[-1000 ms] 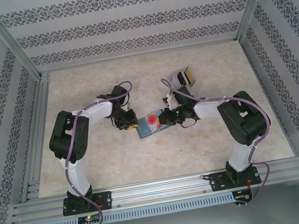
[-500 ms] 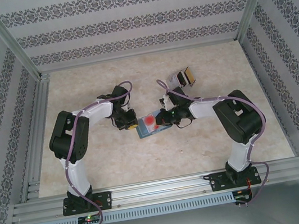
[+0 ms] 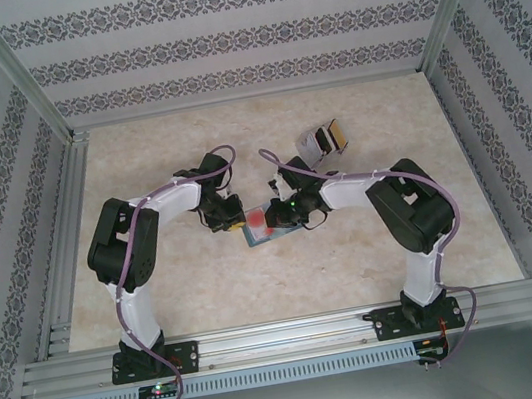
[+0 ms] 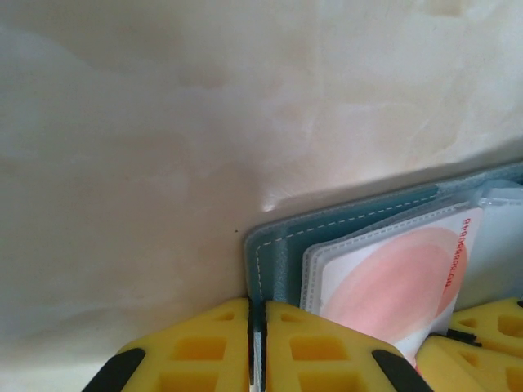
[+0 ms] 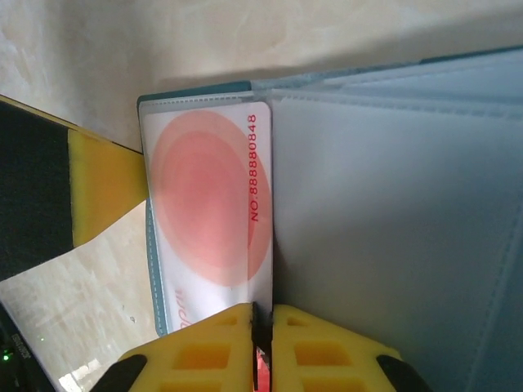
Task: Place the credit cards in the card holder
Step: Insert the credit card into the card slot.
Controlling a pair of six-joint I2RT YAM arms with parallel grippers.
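One thin card [image 5: 208, 204], likely stiff, slick, clenched at its trailing edge by right gripper [image 5: 261, 331]; left gripper [image 4: 256, 335] pinches rim of soft card holder [image 4: 274, 245].

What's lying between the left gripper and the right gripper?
The open card holder, with a red-circle card on it, spans the gap between left gripper and right gripper, seen in the top external view.

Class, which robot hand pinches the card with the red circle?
The right hand, shut on the thin white plastic card with the red circle; the left hand clamps the edge of the flat teal-blue wallet instead.
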